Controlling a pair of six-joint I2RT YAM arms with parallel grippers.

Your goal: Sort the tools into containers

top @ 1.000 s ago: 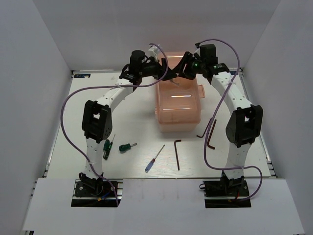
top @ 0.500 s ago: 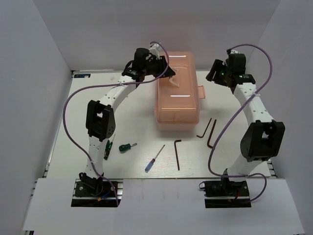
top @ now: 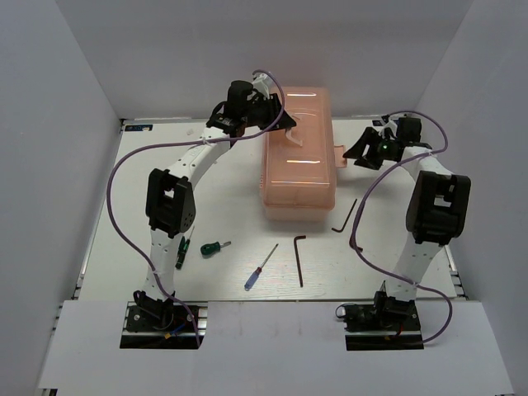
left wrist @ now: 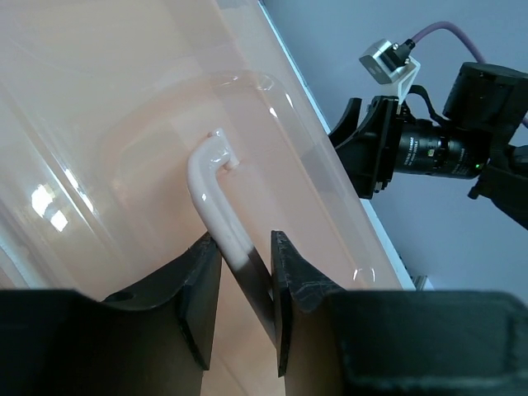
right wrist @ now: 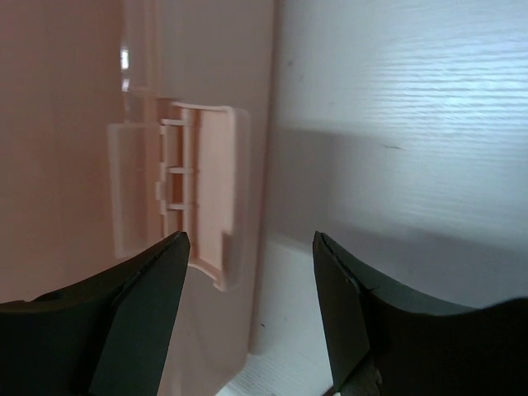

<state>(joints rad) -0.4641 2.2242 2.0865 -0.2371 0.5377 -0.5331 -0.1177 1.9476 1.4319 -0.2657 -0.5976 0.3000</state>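
Note:
The salmon-pink toolbox [top: 297, 169] stands closed at the table's middle back. My left gripper [top: 283, 124] is shut on its white lid handle [left wrist: 216, 202], which runs between the fingertips [left wrist: 205, 268]. My right gripper [top: 356, 154] is open beside the box's right side, and its jaws frame the latch [right wrist: 198, 190] without touching it. Three green-handled screwdrivers [top: 180, 250] [top: 216, 246], a blue-handled screwdriver [top: 261, 266] and dark hex keys [top: 299, 258] [top: 345, 216] lie on the table in front of the box. A third hex key [top: 356, 238] is partly hidden by a cable.
White walls enclose the table on the left, back and right. Purple cables loop from both arms; the right one hangs over the hex keys. The right arm's wrist camera [left wrist: 429, 140] shows in the left wrist view, just beyond the box's edge.
My right gripper has left the top of the lid, swung out to the right and come down beside the latch. The left gripper has stayed on the handle.

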